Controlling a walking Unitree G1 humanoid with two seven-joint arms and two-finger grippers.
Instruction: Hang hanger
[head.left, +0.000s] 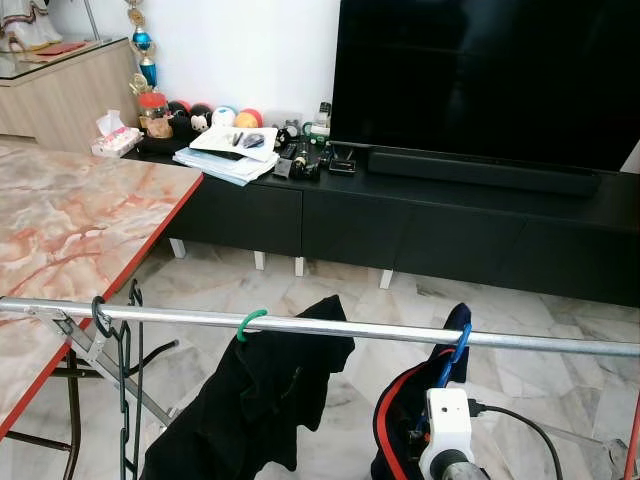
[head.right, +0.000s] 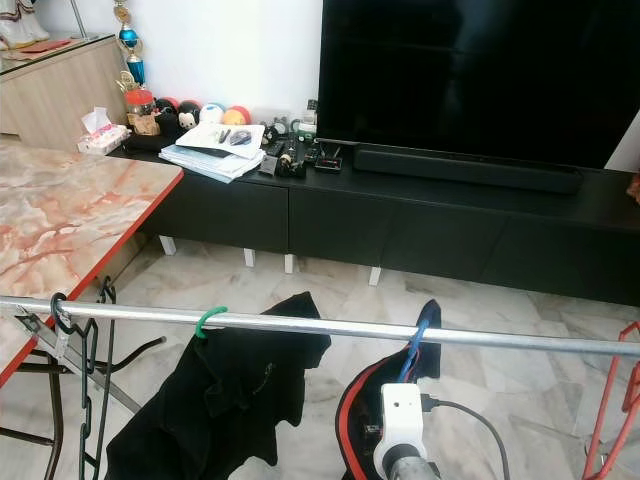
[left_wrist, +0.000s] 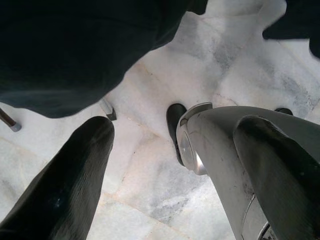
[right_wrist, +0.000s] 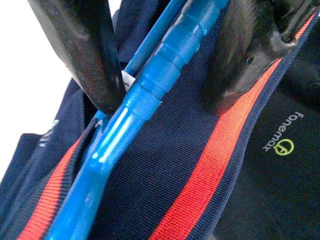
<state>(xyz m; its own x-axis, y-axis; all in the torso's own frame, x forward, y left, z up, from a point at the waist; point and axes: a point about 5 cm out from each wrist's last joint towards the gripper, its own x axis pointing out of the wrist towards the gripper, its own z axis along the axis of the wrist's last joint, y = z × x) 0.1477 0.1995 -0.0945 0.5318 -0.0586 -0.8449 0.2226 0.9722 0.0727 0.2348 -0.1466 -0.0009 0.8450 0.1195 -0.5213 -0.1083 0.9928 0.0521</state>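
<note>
A silver rail (head.left: 350, 328) runs across in front of me. A blue hanger (head.left: 458, 350) has its hook over the rail and carries a navy garment with red stripes (head.left: 395, 410). My right gripper (right_wrist: 165, 102) is just below the rail. It is open, with its two black fingers (right_wrist: 95, 60) on either side of the blue hanger (right_wrist: 150, 95); one finger touches it. Further left a green hanger (head.left: 250, 322) holds a black garment (head.left: 260, 400). My left gripper (left_wrist: 175, 135) hangs low over the marble floor, open and empty.
A marble-topped table (head.left: 70, 230) with a red edge stands at my left. Dark empty hangers (head.left: 125, 390) dangle at the rail's left end. Behind the rail are a black TV cabinet (head.left: 400, 220) with clutter and a large TV (head.left: 480, 70). A red frame (head.right: 610, 400) stands at the right.
</note>
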